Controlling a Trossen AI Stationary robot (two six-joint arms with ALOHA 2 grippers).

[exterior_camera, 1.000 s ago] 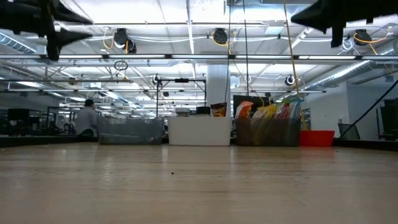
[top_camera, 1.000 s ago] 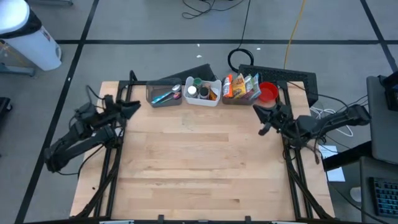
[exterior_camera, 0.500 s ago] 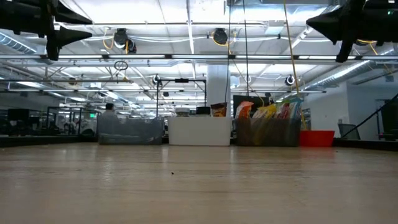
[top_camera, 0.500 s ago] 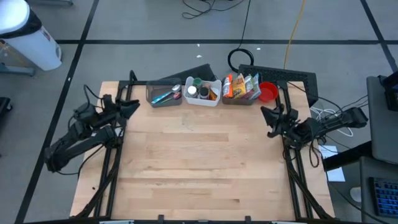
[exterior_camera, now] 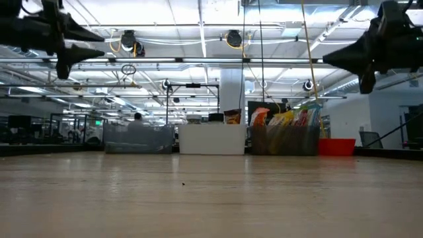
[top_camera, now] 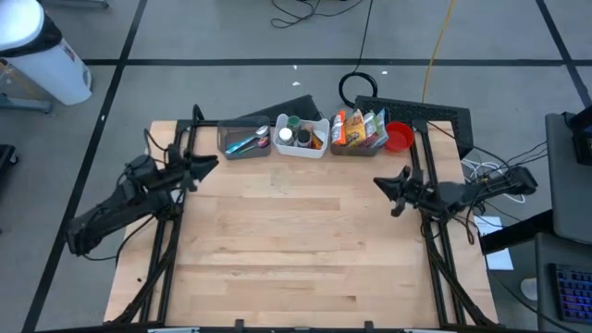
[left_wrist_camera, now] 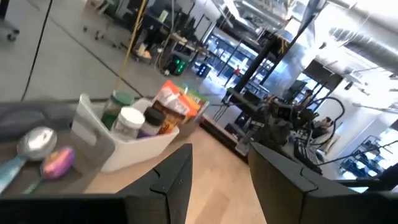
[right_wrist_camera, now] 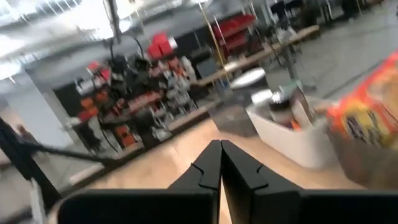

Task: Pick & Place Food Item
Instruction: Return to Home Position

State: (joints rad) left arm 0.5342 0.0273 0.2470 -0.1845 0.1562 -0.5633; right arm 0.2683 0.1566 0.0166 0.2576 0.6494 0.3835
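Note:
Several snack packets (top_camera: 361,127) stand upright in a clear bin (top_camera: 359,148) at the table's far edge; they also show in the low view (exterior_camera: 284,119), the left wrist view (left_wrist_camera: 177,101) and the right wrist view (right_wrist_camera: 367,124). My left gripper (top_camera: 211,165) hovers over the table's left side, open and empty, its fingers apart in its wrist view (left_wrist_camera: 221,163). My right gripper (top_camera: 377,183) hovers over the table's right side, nearer than the bin, shut and empty (right_wrist_camera: 221,155). Both are high above the tabletop in the low view.
A grey bin (top_camera: 244,140) with utensils and a white bin (top_camera: 302,139) with jars stand left of the clear bin along the far edge. A red bowl (top_camera: 398,138) sits at the far right corner. The bare wooden tabletop (top_camera: 296,240) spreads in front.
My right gripper has come down and gone toward the table's near edge. My left gripper has gone a little toward the table's right and slightly down. The bins and packets have stayed where they were.

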